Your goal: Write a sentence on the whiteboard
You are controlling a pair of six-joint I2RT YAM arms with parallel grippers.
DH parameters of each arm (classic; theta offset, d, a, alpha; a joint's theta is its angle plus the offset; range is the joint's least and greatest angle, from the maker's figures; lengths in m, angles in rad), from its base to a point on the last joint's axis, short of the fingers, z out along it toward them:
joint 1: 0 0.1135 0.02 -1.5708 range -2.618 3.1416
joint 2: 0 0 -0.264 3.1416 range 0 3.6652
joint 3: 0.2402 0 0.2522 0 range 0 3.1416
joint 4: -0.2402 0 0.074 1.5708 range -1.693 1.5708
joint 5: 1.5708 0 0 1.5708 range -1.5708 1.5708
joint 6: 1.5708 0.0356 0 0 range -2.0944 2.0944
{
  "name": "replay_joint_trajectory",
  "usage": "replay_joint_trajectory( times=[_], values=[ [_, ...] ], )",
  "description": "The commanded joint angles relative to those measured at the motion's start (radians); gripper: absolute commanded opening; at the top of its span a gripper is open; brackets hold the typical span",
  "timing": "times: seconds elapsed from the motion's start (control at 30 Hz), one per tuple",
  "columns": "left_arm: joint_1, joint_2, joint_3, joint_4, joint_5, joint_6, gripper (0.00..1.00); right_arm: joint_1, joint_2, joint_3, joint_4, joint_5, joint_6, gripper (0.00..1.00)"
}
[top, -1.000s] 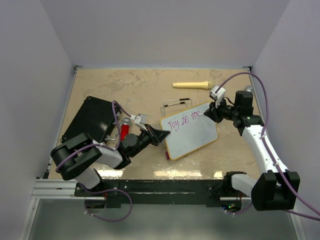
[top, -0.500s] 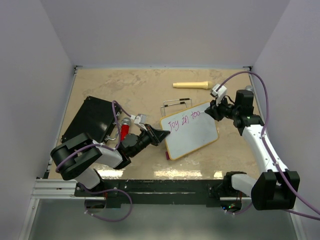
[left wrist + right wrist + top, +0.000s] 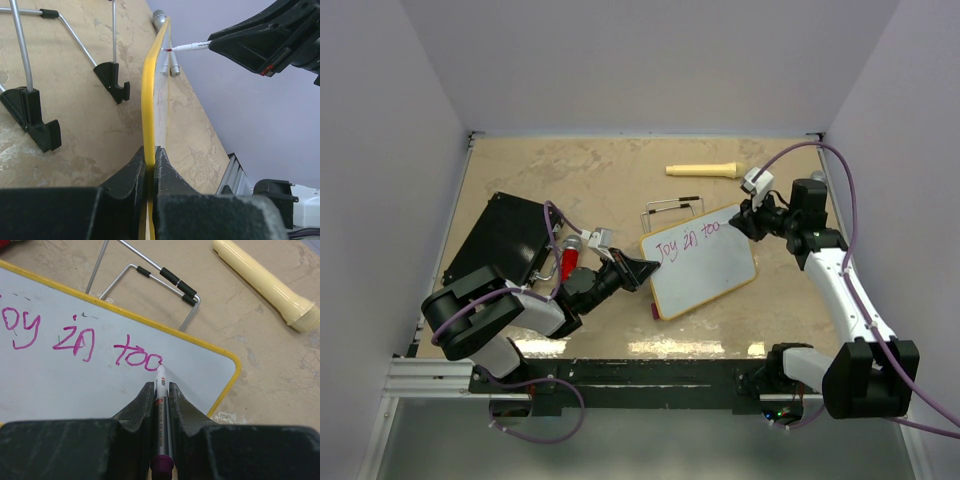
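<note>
The whiteboard [image 3: 705,270] is held tilted above the table, its yellow rim [image 3: 148,95] seen edge-on in the left wrist view. My left gripper [image 3: 642,270] [image 3: 150,152] is shut on the board's left edge. Pink writing, the sentence [image 3: 687,240] [image 3: 75,340], reads "Joy in too" along the top line. My right gripper [image 3: 741,222] [image 3: 161,387] is shut on a white marker [image 3: 161,400] with a purple end cap. The marker tip touches the board at the end of the last letter. From the left wrist view the marker [image 3: 187,47] meets the board's far end.
A black flat case [image 3: 500,238] lies at the left, with a red object [image 3: 569,262] beside it. A wire stand [image 3: 672,207] [image 3: 150,275] [image 3: 65,30] lies just behind the board. A cream cylinder [image 3: 703,170] [image 3: 265,282] rests farther back.
The right gripper has shifted slightly with the marker, and the last letter of the top line has been closed. The left gripper and the board have stayed put.
</note>
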Motion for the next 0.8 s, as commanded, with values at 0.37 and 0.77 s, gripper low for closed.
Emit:
replay_joint_trajectory(
  times=[0.37,0.77],
  values=[
    [-0.005,0.005,-0.013,0.01,0.035,0.078,0.0,-0.002,0.01,0.027,-0.087,0.01,-0.092,0.0],
    [-0.005,0.007,-0.012,0.013,0.035,0.076,0.0,0.011,0.045,0.037,-0.2,-0.011,-0.167,0.0]
  ],
)
